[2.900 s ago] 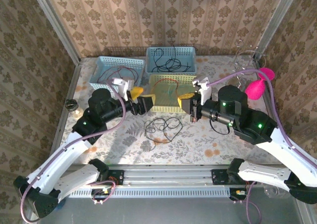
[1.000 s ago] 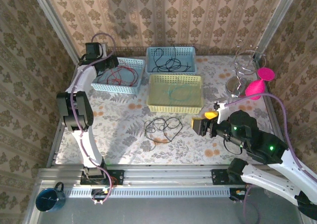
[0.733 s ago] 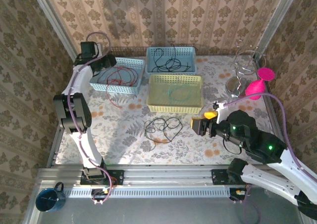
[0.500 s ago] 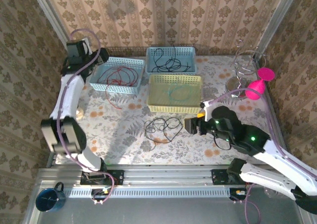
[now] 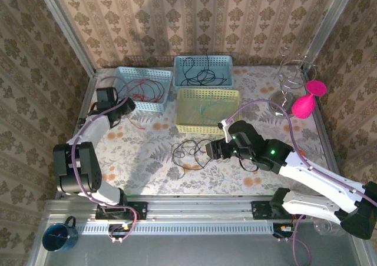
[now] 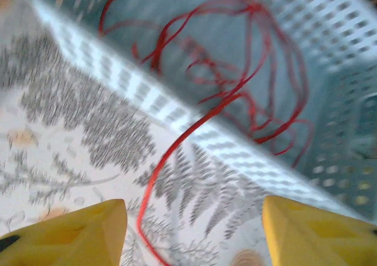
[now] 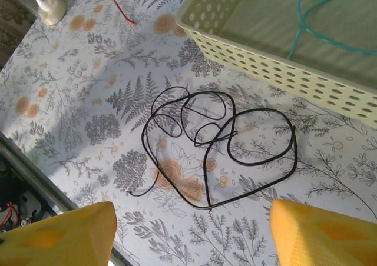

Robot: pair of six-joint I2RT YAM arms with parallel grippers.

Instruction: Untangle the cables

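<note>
Left hand lowered near red cable, right hand apparently nearer black cable

A robot lab booth, dressed up to look like a home. Patterned wallpaper covers walls framed by bare metal posts, a flowered cloth covers the table, and two robot arms are bolted to a metal rail at its near edge.
</note>
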